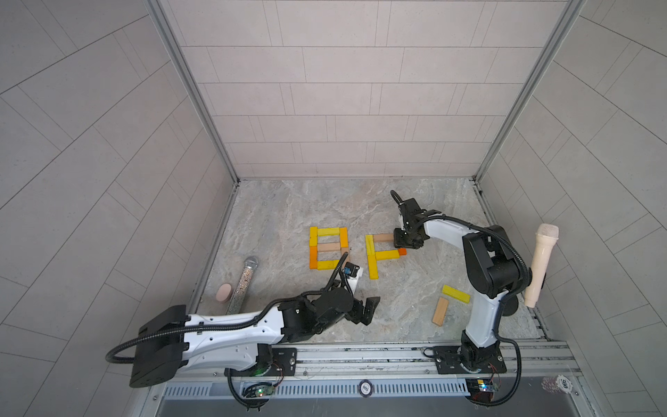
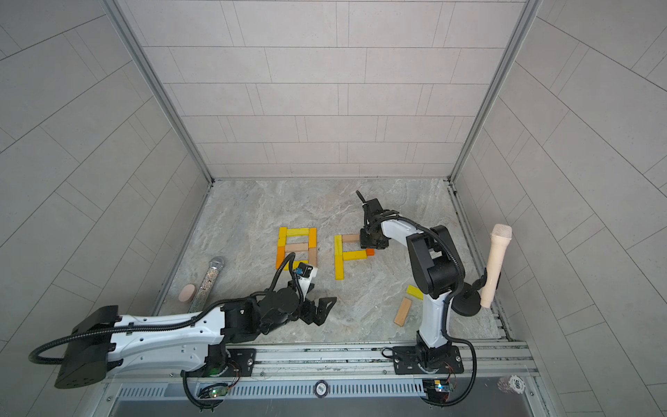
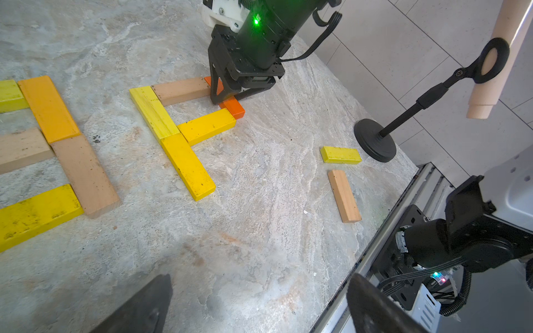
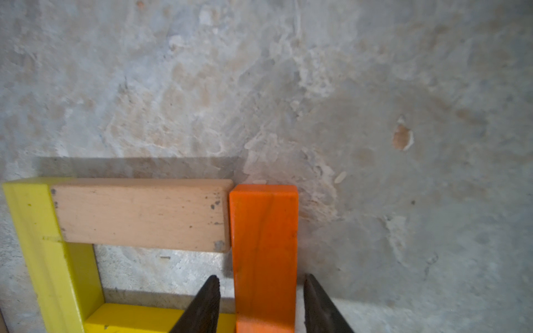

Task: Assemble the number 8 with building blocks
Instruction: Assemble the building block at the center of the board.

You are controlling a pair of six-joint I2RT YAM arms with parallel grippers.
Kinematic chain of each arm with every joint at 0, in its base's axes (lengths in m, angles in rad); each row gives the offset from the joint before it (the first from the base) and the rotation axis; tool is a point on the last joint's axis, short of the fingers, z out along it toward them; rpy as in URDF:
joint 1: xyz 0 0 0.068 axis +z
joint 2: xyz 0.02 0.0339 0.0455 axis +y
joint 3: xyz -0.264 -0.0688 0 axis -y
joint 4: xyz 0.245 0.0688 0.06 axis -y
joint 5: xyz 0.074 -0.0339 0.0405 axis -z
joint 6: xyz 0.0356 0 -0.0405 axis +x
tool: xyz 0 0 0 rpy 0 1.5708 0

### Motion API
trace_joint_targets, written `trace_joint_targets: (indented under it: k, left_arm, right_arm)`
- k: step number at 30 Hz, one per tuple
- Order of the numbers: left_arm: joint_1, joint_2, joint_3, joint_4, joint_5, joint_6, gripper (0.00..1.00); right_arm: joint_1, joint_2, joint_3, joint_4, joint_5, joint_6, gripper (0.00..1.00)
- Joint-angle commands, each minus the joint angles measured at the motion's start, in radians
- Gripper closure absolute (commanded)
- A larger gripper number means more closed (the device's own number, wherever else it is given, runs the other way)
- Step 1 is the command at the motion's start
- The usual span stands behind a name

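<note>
A finished number 8 [image 1: 329, 247] of yellow, orange and tan building blocks lies mid-table, and my left arm's cable crosses its lower right corner. To its right is a partial figure: an upright of two yellow blocks [image 1: 370, 245], a tan top bar [image 4: 138, 213] and a yellow middle bar [image 3: 206, 127]. An orange block [image 4: 264, 230] lies flat against the tan bar's end. My right gripper [image 4: 261, 276] straddles the orange block, open, with a gap on each side. My left gripper [image 3: 261, 276] hovers open and empty near the front edge.
A loose yellow block [image 1: 456, 293] and a loose tan block [image 1: 440, 311] lie near the right arm's base. A cream microphone [image 1: 541, 263] stands on a black stand at the right edge. A glittery cylinder [image 1: 243, 283] and a pink round piece [image 1: 223, 292] lie at the left.
</note>
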Motion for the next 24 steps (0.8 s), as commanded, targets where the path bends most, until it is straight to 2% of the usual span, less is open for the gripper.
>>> trace_joint_targets:
  k: [1,14,24]
  left_arm:
    - [0.003,-0.014,0.0,0.021,-0.008,-0.004,0.0]
    - [0.003,-0.016,-0.004,0.035,0.002,-0.005,0.0]
    - [0.003,-0.035,-0.009,0.054,0.009,0.001,0.0]
  right_arm:
    - [-0.004,-0.034,0.003,-0.042,0.026,-0.003,0.51]
    - [-0.005,-0.183,-0.042,-0.074,0.024,-0.015,0.46]
    - [0.002,-0.51,-0.294,-0.116,0.109,0.05,0.45]
